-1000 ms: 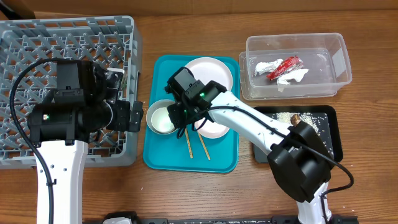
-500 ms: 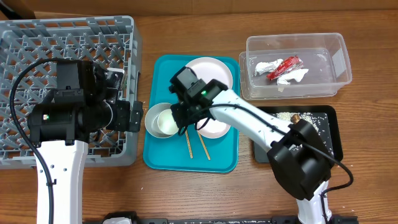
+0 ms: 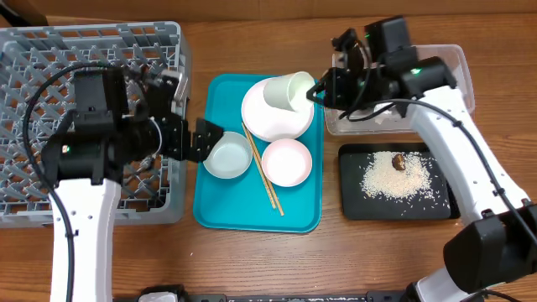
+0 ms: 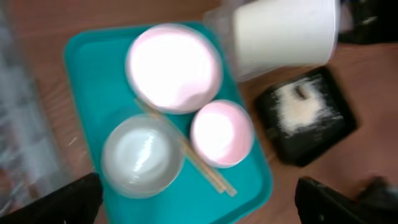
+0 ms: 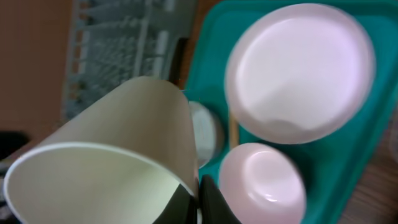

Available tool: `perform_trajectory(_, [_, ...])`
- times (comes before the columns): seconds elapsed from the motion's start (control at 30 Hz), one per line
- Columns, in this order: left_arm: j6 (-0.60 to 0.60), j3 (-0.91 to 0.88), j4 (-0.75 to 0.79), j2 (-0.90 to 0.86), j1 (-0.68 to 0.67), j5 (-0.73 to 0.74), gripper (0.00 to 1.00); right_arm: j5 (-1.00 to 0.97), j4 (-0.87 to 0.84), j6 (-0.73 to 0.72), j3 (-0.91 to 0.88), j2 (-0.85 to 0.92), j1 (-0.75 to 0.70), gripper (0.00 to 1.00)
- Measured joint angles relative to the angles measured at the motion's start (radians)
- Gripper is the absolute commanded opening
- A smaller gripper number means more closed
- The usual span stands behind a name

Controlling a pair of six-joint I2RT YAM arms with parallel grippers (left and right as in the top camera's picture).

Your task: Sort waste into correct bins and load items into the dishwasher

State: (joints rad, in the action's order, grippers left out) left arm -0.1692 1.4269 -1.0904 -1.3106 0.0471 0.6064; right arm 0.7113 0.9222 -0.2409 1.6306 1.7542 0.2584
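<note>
The right arm reaches over the clear tub (image 3: 457, 84), its gripper (image 3: 323, 91) clamped on the white cup (image 3: 289, 91), which is tipped on its side above the plate (image 3: 268, 126) on the teal tray (image 3: 302, 210). The left gripper (image 3: 204, 140) hangs spread wide beside the pale bowl (image 3: 228, 157), by the rack (image 3: 33, 50). The right arm hides most of the tub's contents, and both wrist views are blurred.

Teal serving tray (image 3: 299, 210): rectangular, rounded corners, low raised rim; lies flat at mid-table, long sides running front to back.
Wooden table (image 3: 252, 260): brown, visible grain, spans the whole overhead view.
Brown object (image 3: 20, 10): far left corner, cropped; possibly a cardboard box.
</note>
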Motion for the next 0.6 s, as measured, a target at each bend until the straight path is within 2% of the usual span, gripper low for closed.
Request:
perform_trajectory(0.13, [-0.037,0.001,0.068,-0.070,0.000,0.227,1.00,0.287,0.006,0.057,0.000,0.000,-0.037,0.04])
perform_trajectory(0.23, [-0.086,0.001,0.126,-0.127,0.000,0.430,1.00,0.428,0.005,0.071,0.000,0.000,-0.034,0.04])
perform_trajectory(0.37, [-0.129,0.001,0.187,-0.161,0.000,0.604,1.00,0.557,0.002,0.080,0.000,0.000,-0.034,0.04])
perform_trajectory(0.6, [-0.149,0.001,0.308,-0.165,-0.069,0.732,1.00,0.649,0.001,0.084,0.000,0.000,-0.021,0.04])
